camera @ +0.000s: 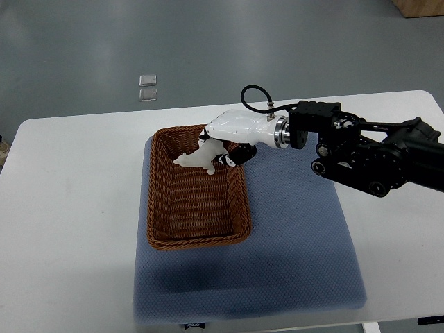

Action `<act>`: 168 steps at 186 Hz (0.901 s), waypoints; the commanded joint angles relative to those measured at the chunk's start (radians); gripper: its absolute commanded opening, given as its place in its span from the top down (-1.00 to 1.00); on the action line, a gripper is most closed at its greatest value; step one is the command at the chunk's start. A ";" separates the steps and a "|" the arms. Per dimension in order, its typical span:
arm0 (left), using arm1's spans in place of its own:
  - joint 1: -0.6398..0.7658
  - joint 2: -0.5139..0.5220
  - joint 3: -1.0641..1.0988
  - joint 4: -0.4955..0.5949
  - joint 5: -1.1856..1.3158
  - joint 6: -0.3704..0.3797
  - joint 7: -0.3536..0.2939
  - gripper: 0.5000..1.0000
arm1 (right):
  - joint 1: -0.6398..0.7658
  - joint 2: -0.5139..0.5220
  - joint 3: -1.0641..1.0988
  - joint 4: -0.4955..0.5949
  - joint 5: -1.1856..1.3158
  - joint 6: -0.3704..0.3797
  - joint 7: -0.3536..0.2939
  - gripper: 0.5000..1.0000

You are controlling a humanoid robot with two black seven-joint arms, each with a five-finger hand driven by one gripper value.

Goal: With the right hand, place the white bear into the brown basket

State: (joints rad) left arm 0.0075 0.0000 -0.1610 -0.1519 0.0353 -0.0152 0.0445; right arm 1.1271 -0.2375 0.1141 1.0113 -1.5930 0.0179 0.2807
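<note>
The white surface (69,208) carries a blue mat (291,263), and on it stands the brown basket (198,236). The right hand (232,132) reaches over the basket's far end, its fingers (225,158) grasping the white bear (198,158) above the basket's inside.

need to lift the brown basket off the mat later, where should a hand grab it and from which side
Probably the right long rim of the brown basket, approached from the right over the blue mat. That rim is bare, with open mat beside it. The right hand holds the white bear over the far end, so avoid that end.
</note>
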 commanded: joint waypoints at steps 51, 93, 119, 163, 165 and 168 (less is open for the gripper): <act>0.000 0.000 0.000 0.000 0.000 0.000 0.000 -1.00 | 0.003 0.030 -0.056 -0.017 -0.019 0.022 -0.002 0.41; 0.000 0.000 0.000 0.000 0.000 0.000 0.000 -1.00 | 0.002 0.029 -0.056 -0.020 -0.021 0.021 -0.003 -0.46; 0.000 0.000 0.000 0.000 0.000 -0.002 0.000 -1.00 | 0.000 0.012 -0.041 -0.031 -0.018 0.014 -0.005 -0.58; 0.000 0.000 0.000 0.000 0.000 0.000 0.000 -1.00 | -0.009 0.001 0.090 -0.077 -0.001 -0.003 -0.012 -0.57; 0.000 0.000 0.000 0.000 0.000 0.000 0.000 -1.00 | -0.010 0.001 0.099 -0.079 0.001 -0.003 -0.012 -0.57; 0.000 0.000 0.000 0.000 0.000 0.000 0.000 -1.00 | -0.010 0.001 0.113 -0.083 0.002 -0.003 -0.012 -0.57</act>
State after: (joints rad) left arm 0.0076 0.0000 -0.1610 -0.1519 0.0353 -0.0153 0.0445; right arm 1.1227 -0.2351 0.1480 0.9460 -1.5955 0.0136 0.2716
